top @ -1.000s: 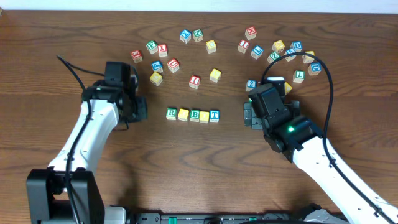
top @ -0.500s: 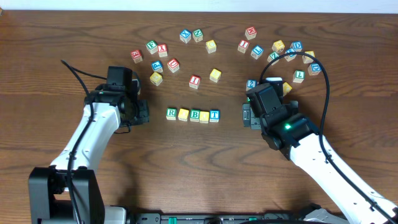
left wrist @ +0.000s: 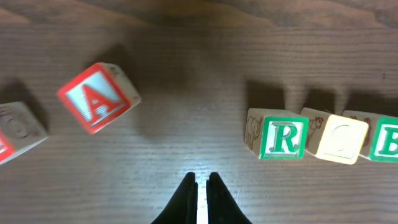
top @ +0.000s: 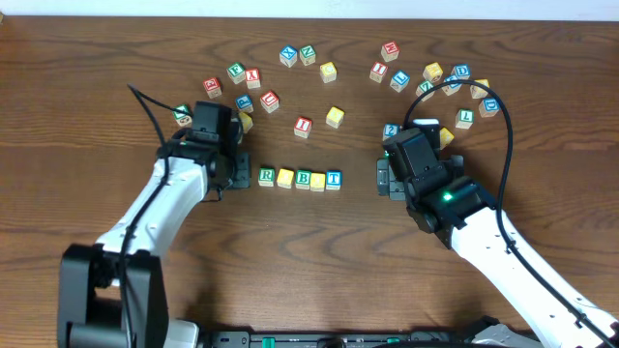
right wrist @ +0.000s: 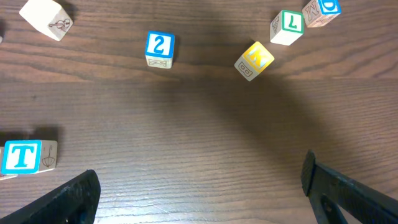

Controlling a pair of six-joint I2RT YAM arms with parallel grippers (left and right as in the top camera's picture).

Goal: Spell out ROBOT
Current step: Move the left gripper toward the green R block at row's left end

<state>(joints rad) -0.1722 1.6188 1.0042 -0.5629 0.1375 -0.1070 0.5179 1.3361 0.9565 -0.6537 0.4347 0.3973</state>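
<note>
Reading overhead: five cubes sit in one row mid-table: R cube (top: 266, 176), first yellow cube (top: 284, 178), B cube (top: 304, 179), second yellow cube (top: 318, 181), T cube (top: 334, 179), neighbours touching or nearly so. Left gripper (top: 235, 171) is just beside the R end. Right gripper (top: 384, 180) is near the T end, apart from it.

Left wrist: fingers pressed together, holding nothing, over bare wood on the R cube's outer side. The first yellow cube shows a faint round letter, likely O. Red A cube (left wrist: 98, 98) lies well apart.

Right wrist: jaws spread wide, empty. T cube at the left edge; blue 2 cube (right wrist: 160, 48) and yellow K cube (right wrist: 254, 60) beyond.

Judgement: the word looks assembled. What is left is at most straightening the row.
</note>
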